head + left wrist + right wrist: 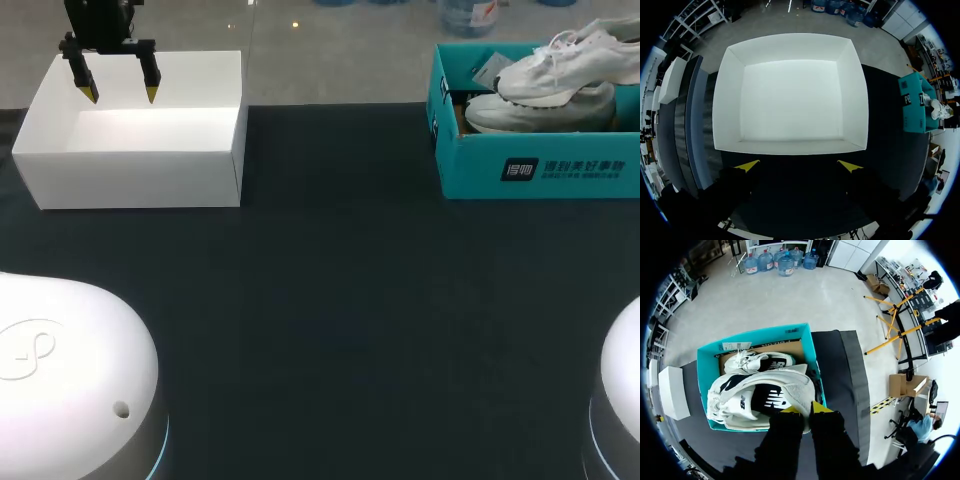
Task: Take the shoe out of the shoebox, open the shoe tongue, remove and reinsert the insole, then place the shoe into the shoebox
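The shoe (760, 397) is held up above the shoebox (704, 371), its long axis running sideways from our right gripper (806, 409), which pinches its near end narrowly; our left gripper (120, 93), wide open, hangs well apart over the white box (140, 175)

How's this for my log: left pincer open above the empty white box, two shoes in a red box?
One shoe lies in a teal box, not a red one, and the other is held above it; the head view shows it. The left pincer is open above the empty white box.
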`<state>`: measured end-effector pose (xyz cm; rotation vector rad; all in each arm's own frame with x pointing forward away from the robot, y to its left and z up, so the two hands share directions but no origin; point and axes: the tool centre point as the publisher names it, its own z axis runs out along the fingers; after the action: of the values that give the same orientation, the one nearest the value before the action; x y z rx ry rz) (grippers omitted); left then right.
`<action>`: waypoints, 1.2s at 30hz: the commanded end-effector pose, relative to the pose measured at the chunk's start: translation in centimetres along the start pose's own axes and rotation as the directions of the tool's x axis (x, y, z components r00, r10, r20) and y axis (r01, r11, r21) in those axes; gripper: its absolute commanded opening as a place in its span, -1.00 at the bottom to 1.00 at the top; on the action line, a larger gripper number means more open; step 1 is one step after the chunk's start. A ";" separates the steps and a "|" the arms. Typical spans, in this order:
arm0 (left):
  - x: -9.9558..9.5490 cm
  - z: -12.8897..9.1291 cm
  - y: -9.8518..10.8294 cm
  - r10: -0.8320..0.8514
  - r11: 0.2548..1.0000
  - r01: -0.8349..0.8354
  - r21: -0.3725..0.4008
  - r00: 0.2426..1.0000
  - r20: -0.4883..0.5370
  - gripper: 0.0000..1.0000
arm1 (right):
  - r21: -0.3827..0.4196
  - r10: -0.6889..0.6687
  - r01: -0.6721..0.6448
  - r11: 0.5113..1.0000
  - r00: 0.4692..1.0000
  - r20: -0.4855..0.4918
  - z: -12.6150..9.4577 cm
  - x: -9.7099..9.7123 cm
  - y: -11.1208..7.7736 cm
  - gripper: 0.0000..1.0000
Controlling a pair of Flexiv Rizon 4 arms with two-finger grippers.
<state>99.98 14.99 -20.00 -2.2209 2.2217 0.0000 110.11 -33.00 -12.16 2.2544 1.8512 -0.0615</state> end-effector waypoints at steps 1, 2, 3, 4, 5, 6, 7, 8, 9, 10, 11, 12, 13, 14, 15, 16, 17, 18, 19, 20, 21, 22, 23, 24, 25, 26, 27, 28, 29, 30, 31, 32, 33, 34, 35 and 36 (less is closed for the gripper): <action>0.0 0.0 0.0 0.000 1.000 0.000 0.000 1.000 0.000 1.00 | -0.027 0.013 -0.013 1.000 1.000 -0.010 -2.7 0.0 -1.8 -1.00; 0.0 0.0 0.0 0.000 1.000 0.000 0.000 1.000 0.000 1.00 | 0.003 0.025 -0.025 1.000 1.000 -0.007 -2.7 0.0 -1.9 -1.00; 0.0 0.0 0.0 0.000 1.000 0.000 0.000 1.000 0.000 1.00 | 0.003 0.025 -0.025 1.000 1.000 -0.007 -2.7 0.0 -1.9 -1.00; 0.0 0.0 0.0 0.000 1.000 0.000 0.000 1.000 0.000 1.00 | 0.003 0.025 -0.025 1.000 1.000 -0.007 -2.7 0.0 -1.9 -1.00; 0.0 0.0 0.0 0.000 1.000 0.000 0.000 1.000 0.000 1.00 | 0.003 0.025 -0.025 1.000 1.000 -0.007 -2.7 0.0 -1.9 -1.00; 0.0 0.0 0.0 0.000 1.000 0.000 0.000 1.000 0.000 1.00 | 0.003 0.025 -0.025 1.000 1.000 -0.007 -2.7 0.0 -1.9 -1.00; 0.0 0.0 0.0 0.000 1.000 0.000 0.000 1.000 0.000 1.00 | 0.003 0.025 -0.025 1.000 1.000 -0.007 -2.7 0.0 -1.9 -1.00; 0.0 0.0 0.0 0.000 1.000 0.000 0.000 1.000 0.000 1.00 | 0.003 0.025 -0.025 1.000 1.000 -0.007 -2.7 0.0 -1.9 -1.00; 0.0 0.0 0.0 0.000 1.000 0.000 0.000 1.000 0.000 1.00 | 0.003 0.025 -0.025 1.000 1.000 -0.007 -2.7 0.0 -1.9 -1.00; 0.0 0.0 0.0 0.000 1.000 0.000 0.000 1.000 0.000 1.00 | 0.003 0.025 -0.025 1.000 1.000 -0.007 -2.7 0.0 -1.9 -1.00; 0.0 0.0 0.0 0.000 1.000 0.000 0.000 1.000 0.000 1.00 | 0.003 0.025 -0.025 1.000 1.000 -0.007 -2.7 0.0 -1.9 -1.00; 0.0 0.0 0.0 0.000 1.000 0.000 0.000 1.000 0.000 1.00 | 0.003 0.025 -0.025 1.000 1.000 -0.007 -2.7 0.0 -1.9 -1.00; 0.0 0.0 0.0 0.000 1.000 0.000 0.000 1.000 0.000 1.00 | 0.003 0.025 -0.025 1.000 1.000 -0.007 -2.7 0.0 -1.9 -1.00; 0.0 0.0 0.0 0.000 1.000 0.000 0.000 1.000 0.000 1.00 | 0.003 0.025 -0.025 1.000 1.000 -0.007 -2.7 0.0 -1.9 -1.00; 0.0 0.0 0.0 0.000 1.000 0.000 0.000 1.000 0.000 1.00 | 0.003 0.025 -0.025 1.000 1.000 -0.007 -2.7 0.0 -1.9 -1.00; 0.0 0.0 0.0 0.000 1.000 0.000 0.000 1.000 0.000 1.00 | 0.003 0.025 -0.025 1.000 1.000 -0.007 -2.7 0.0 -1.9 -1.00; 0.0 0.0 0.0 0.000 1.000 0.000 0.000 1.000 0.000 1.00 | 0.003 0.025 -0.025 1.000 1.000 -0.007 -2.7 0.0 -1.9 -1.00; 0.0 0.0 0.0 0.000 1.000 0.000 0.000 1.000 0.000 1.00 | 0.003 0.025 -0.025 1.000 1.000 -0.007 -2.7 0.0 -1.9 -1.00; 0.0 0.0 0.0 0.000 1.000 0.000 0.000 1.000 0.000 1.00 | 0.003 0.025 -0.025 1.000 1.000 -0.007 -2.7 0.0 -1.9 -1.00; 0.0 0.0 0.0 0.000 1.000 0.000 0.000 1.000 0.000 1.00 | 0.003 0.025 -0.025 1.000 1.000 -0.007 -2.7 0.0 -1.9 -1.00; 0.0 0.0 0.0 0.000 1.000 0.000 0.000 1.000 0.000 1.00 | 0.003 0.025 -0.025 1.000 1.000 -0.007 -2.7 0.0 -1.9 -1.00; 0.0 0.0 0.0 0.000 1.000 0.000 0.000 1.000 0.000 1.00 | 0.003 0.025 -0.025 1.000 1.000 -0.007 -2.7 0.0 -1.9 -1.00; 0.0 0.0 0.0 0.000 1.000 0.000 0.000 1.000 0.000 1.00 | 0.003 0.025 -0.025 1.000 1.000 -0.007 -2.7 0.0 -1.9 -1.00; 0.0 0.0 0.0 0.000 1.000 0.000 0.000 1.000 0.000 1.00 | 0.003 0.025 -0.025 1.000 1.000 -0.007 -2.7 0.0 -1.9 -1.00; 0.0 0.0 0.0 0.000 1.000 0.000 0.000 1.000 0.000 1.00 | 0.003 0.025 -0.025 1.000 1.000 -0.007 -2.7 0.0 -1.9 -1.00; 0.0 0.0 0.0 0.000 1.000 0.000 0.000 1.000 0.000 1.00 | 0.003 0.025 -0.025 1.000 1.000 -0.007 -2.7 0.0 -1.9 -1.00; 0.0 0.0 0.0 0.000 1.000 0.000 0.000 1.000 0.000 1.00 | 0.003 0.025 -0.025 1.000 1.000 -0.007 -2.7 0.0 -1.9 -1.00; 0.0 0.0 0.0 0.000 1.000 0.000 0.000 1.000 0.000 1.00 | 0.003 0.025 -0.025 1.000 1.000 -0.007 -2.7 0.0 -1.9 -1.00; 0.0 0.0 0.0 0.000 1.000 0.000 0.000 1.000 0.000 1.00 | 0.003 0.025 -0.025 1.000 1.000 -0.007 -2.7 0.0 -1.9 -1.00; 0.0 0.0 0.0 0.000 1.000 0.000 0.000 1.000 0.000 1.00 | 0.003 0.025 -0.025 1.000 1.000 -0.007 -2.7 0.0 -1.9 -1.00; 0.0 0.0 0.0 0.000 1.000 0.000 0.000 1.000 0.000 1.00 | 0.003 0.025 -0.025 1.000 1.000 -0.007 -2.7 0.0 -1.9 -1.00; 0.0 0.0 0.0 0.000 1.000 0.000 0.000 1.000 0.000 1.00 | -0.005 0.024 -0.024 1.000 1.000 -0.014 -2.9 0.3 -2.2 -1.00; 0.0 0.0 0.0 0.000 1.000 0.000 0.000 1.000 0.000 1.00 | -0.012 0.017 -0.017 1.000 1.000 -0.017 -3.2 1.0 -2.8 -1.00; 0.0 0.0 0.0 0.000 1.000 0.000 0.000 1.000 0.000 1.00 | -0.025 0.014 -0.014 1.000 1.000 -0.023 -3.5 1.6 -3.3 -1.00; 0.0 0.0 0.0 0.000 1.000 0.000 0.000 1.000 0.000 1.00 | -0.037 0.008 -0.009 0.999 0.999 -0.034 -3.7 2.1 -3.8 -1.00; 0.0 0.0 0.0 0.000 1.000 0.000 0.000 1.000 0.000 1.00 | -0.044 0.000 -0.002 0.999 0.999 -0.034 -4.0 2.7 -4.3 -1.00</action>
<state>99.98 14.99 -20.00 -2.2208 2.2218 0.0000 107.92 -30.19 -9.64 2.2725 1.8693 -0.0085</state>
